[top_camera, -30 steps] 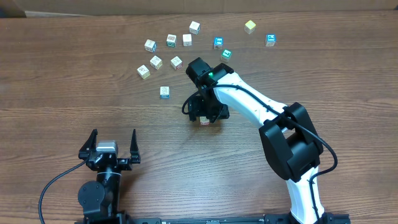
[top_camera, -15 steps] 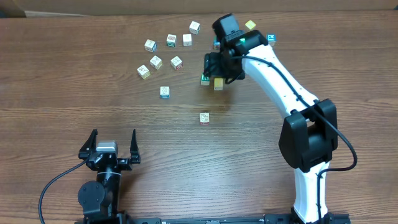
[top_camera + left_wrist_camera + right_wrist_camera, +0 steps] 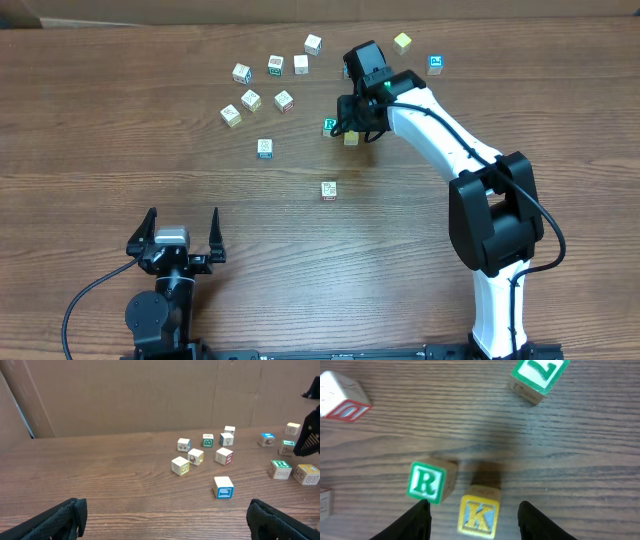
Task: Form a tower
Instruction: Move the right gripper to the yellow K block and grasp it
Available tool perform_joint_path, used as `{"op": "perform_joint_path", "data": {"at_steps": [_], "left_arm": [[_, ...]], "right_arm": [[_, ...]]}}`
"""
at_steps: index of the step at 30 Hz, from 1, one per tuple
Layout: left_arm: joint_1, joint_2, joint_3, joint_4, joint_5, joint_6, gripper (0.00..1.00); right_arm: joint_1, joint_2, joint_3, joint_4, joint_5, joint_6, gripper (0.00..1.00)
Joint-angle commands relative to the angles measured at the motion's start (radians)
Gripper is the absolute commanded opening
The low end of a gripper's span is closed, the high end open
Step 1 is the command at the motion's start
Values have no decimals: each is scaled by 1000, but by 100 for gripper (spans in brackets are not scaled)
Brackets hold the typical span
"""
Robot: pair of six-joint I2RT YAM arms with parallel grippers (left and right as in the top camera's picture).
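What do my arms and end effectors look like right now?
Right arm: white links, black joints, black cable alongside, green light by the wrist. Left arm: black with a silver-grey block, trailing cable. Left end effector and right end effector: black, two fingers each.

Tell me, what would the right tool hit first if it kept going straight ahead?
Probably the yellow K cube, lying between the fingers of the right tool; depth is unclear.

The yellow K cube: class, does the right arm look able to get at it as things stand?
Probably yes. The right gripper hangs over the yellow K cube with its fingers either side and gaps showing. The green R cube sits close beside one finger and might get nudged.
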Motion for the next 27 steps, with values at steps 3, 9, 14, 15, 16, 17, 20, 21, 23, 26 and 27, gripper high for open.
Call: {"op": "perform_joint_path", "data": {"at_steps": [3,9,14,15,16,17,20,21,23,26,27], "left_arm": [[-7,-9,-3,-3,-3,-10,100],[-7,-9,-3,-3,-3,-10,100],[-7,-9,-3,-3,-3,-10,100],[-7,-9,-3,-3,-3,-10,100],[-7,-9,-3,-3,-3,-10,100],[-7,-9,-3,-3,-3,-10,100],[-7,-9,-3,-3,-3,-10,100],[-7,-9,-3,-3,-3,-10,100],[-7,-9,-3,-3,-3,-10,100],[-7,-9,-3,-3,-3,-10,99],[-7,-9,-3,-3,-3,-10,100]], "right_arm": [[0,-12,-72,64,39,-4,54],[0,-11,-115,90,39,-4,66],[0,-10,-118,101,39,-4,63],[0,-10,-118,101,39,-4,60],[0,-10,-118,101,39,-4,58],[0,-10,-118,100,39,-4,55],[0,-10,-118,97,39,0,43],[0,-10,-118,95,39,0,42],[0,-10,-118,86,39,0,42],[0,-10,-118,74,39,0,43],[0,-10,-118,70,39,0,43]]}}
